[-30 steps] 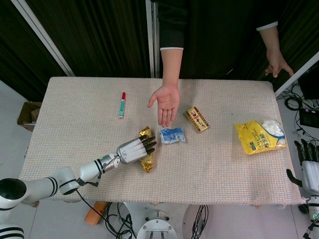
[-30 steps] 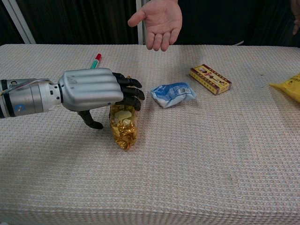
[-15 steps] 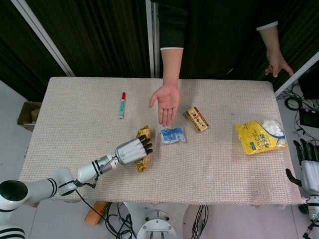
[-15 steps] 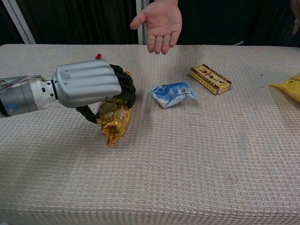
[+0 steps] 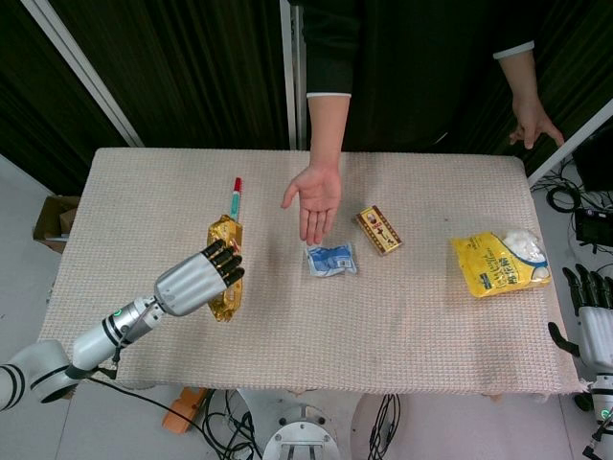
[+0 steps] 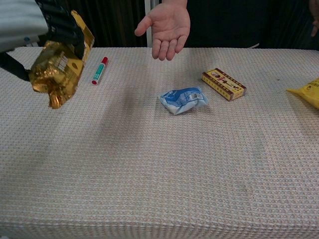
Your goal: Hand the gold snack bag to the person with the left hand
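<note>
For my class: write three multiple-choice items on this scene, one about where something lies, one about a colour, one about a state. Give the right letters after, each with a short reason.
1. Where does the blue packet lie?
A. Beside the marker
B. Just in front of the person's open palm
C. On the yellow bag

2. What colour is the marker's cap?
A. Red
B. Black
C. White

3. What is the state of the gold snack bag?
A. Flat on the table
B. In the person's palm
C. Held off the table by the left hand

Answers: 1 B, the head view shows it on the cloth just below the palm's fingertips. 2 A, the chest view shows a red end on a green barrel. 3 C, the chest view shows it hanging clear of the cloth in the dark fingers.
</note>
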You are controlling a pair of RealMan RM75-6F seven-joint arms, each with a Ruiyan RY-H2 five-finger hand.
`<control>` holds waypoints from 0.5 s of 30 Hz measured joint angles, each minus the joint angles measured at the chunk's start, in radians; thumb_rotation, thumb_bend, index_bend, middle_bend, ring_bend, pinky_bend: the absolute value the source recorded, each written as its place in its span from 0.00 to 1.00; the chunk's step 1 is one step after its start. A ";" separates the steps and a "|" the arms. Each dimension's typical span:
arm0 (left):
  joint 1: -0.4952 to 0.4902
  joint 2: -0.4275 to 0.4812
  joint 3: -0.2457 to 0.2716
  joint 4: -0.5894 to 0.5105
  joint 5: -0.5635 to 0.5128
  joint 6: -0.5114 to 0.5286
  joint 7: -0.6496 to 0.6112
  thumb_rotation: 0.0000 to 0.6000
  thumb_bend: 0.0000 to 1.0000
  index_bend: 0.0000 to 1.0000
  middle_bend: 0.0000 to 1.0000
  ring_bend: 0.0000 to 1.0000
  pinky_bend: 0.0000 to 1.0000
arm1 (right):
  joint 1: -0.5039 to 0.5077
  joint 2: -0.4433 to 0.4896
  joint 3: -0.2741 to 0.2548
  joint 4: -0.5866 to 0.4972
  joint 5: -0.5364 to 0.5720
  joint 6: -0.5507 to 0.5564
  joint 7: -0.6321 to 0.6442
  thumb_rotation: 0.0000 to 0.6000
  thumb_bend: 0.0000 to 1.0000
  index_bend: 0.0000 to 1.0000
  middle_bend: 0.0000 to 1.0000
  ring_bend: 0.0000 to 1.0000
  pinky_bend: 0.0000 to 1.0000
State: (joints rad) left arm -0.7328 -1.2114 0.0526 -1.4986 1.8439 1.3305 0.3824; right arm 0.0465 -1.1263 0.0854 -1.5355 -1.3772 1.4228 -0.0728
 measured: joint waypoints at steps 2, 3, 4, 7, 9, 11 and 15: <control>-0.005 0.035 -0.044 -0.039 -0.024 0.006 0.003 1.00 0.43 0.80 0.67 0.33 0.35 | 0.003 -0.004 0.000 0.000 0.000 -0.004 -0.005 1.00 0.20 0.00 0.00 0.00 0.00; -0.012 0.038 -0.066 -0.047 -0.037 0.004 -0.002 1.00 0.43 0.80 0.67 0.33 0.35 | 0.004 -0.005 -0.001 0.000 0.000 -0.005 -0.008 1.00 0.20 0.00 0.00 0.00 0.00; -0.026 0.036 -0.098 -0.053 -0.058 -0.004 -0.014 1.00 0.43 0.80 0.67 0.33 0.35 | 0.005 -0.007 -0.001 0.000 0.000 -0.005 -0.012 1.00 0.20 0.00 0.00 0.00 0.00; -0.080 -0.001 -0.168 -0.039 -0.102 -0.039 -0.048 1.00 0.43 0.80 0.67 0.34 0.35 | 0.004 -0.008 0.001 -0.002 0.003 -0.003 -0.014 1.00 0.20 0.00 0.00 0.00 0.00; -0.110 -0.042 -0.196 -0.011 -0.125 -0.062 -0.068 1.00 0.43 0.80 0.67 0.34 0.35 | 0.003 -0.007 0.002 -0.001 0.006 -0.001 -0.013 1.00 0.20 0.00 0.00 0.00 0.00; -0.143 -0.102 -0.223 0.039 -0.149 -0.088 -0.091 1.00 0.43 0.80 0.68 0.35 0.35 | 0.001 -0.005 0.003 0.000 0.010 0.000 -0.009 1.00 0.20 0.00 0.00 0.00 0.00; -0.199 -0.217 -0.256 0.160 -0.194 -0.140 -0.128 1.00 0.43 0.80 0.69 0.35 0.35 | -0.001 -0.005 0.004 0.011 0.021 -0.006 0.000 1.00 0.20 0.00 0.00 0.00 0.00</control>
State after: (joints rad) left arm -0.9322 -1.4283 -0.2036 -1.3386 1.6498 1.1900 0.2541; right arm 0.0458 -1.1311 0.0890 -1.5246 -1.3564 1.4169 -0.0733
